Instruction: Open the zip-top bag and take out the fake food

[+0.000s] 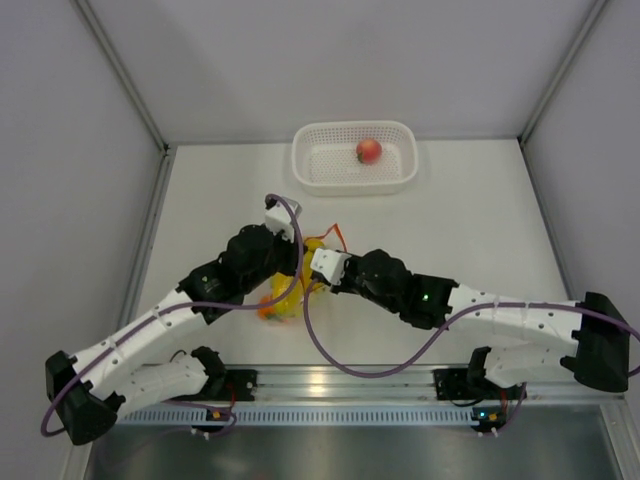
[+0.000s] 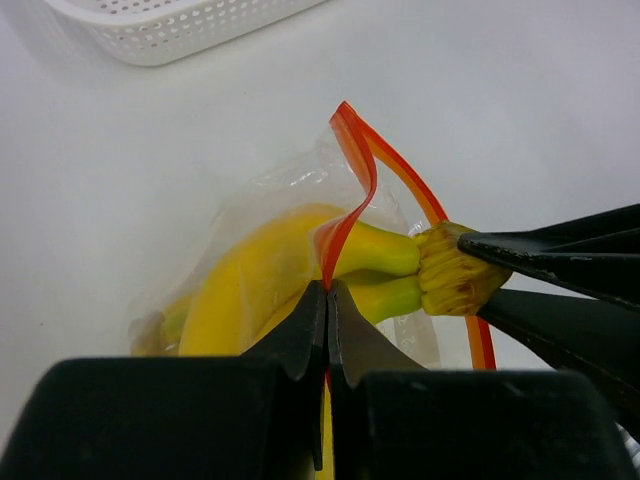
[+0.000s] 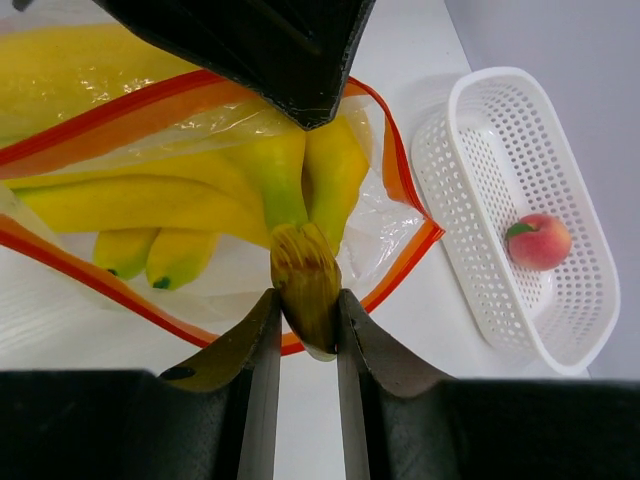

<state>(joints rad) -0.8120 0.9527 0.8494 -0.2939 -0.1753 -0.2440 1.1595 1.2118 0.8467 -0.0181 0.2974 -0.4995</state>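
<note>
Nearest the arm bases, at the middle of the tabletop [image 1: 480,220], both arms bend inward over the zip-top bag [image 2: 290,185], which is held up off the table with its mouth agape. My left pincer [image 2: 327,295] is clamped flat on the bag's orange-red zip strip [image 2: 362,165], pinching one lip and lifting it so the two sides of the opening stand apart. My right pincer [image 3: 307,305] comes in from the opposite side and is closed on the brownish stem of a yellow banana bunch [image 3: 300,180]. The stem sits right at the zip line, while the bananas themselves lie inside the clear plastic. Other bananas [image 3: 130,255] show beside them, deeper in the bag. I judge the opening step done and the first banana bunch about to be drawn out. The next move calls for pulling the right arm back along the line of the bunch while the left holds its lip firm, so the bag does not drag along. The hold on the stem is narrow and could slip if the curved fruit snags on the strip. Farther off, near the back wall, the white basket [image 1: 310,175] holds the peach [image 1: 369,151], well apart from the bag, so that piece looks finished.
</note>
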